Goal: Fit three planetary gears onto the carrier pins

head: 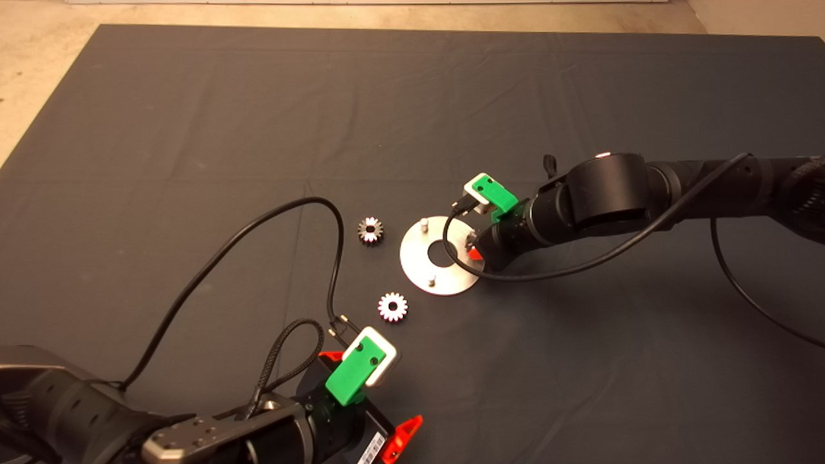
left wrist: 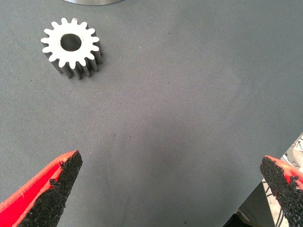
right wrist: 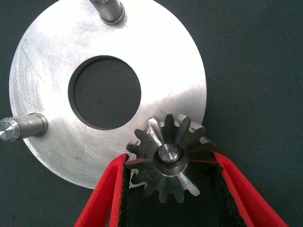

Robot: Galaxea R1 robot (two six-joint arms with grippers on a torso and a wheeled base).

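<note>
The silver carrier disc [head: 422, 261] lies mid-mat with two bare carrier pins [head: 423, 224] [head: 432, 280]. My right gripper [head: 475, 248] is at the disc's right edge. In the right wrist view it [right wrist: 169, 163] is shut on a planetary gear [right wrist: 163, 182] that sits over the third pin [right wrist: 169, 153], whose top shows through the gear's hole. Two more planetary gears lie flat on the mat left of the disc [head: 370, 230] [head: 392, 307]. My left gripper [head: 372, 386] hovers open and empty below the nearer gear [left wrist: 71, 45], its fingertips [left wrist: 66, 170] wide apart.
A black cable [head: 283, 209] loops over the mat left of the gears. Another cable [head: 580, 261] hangs from the right arm across the disc's right side. The mat's far edge meets pale floor [head: 38, 51].
</note>
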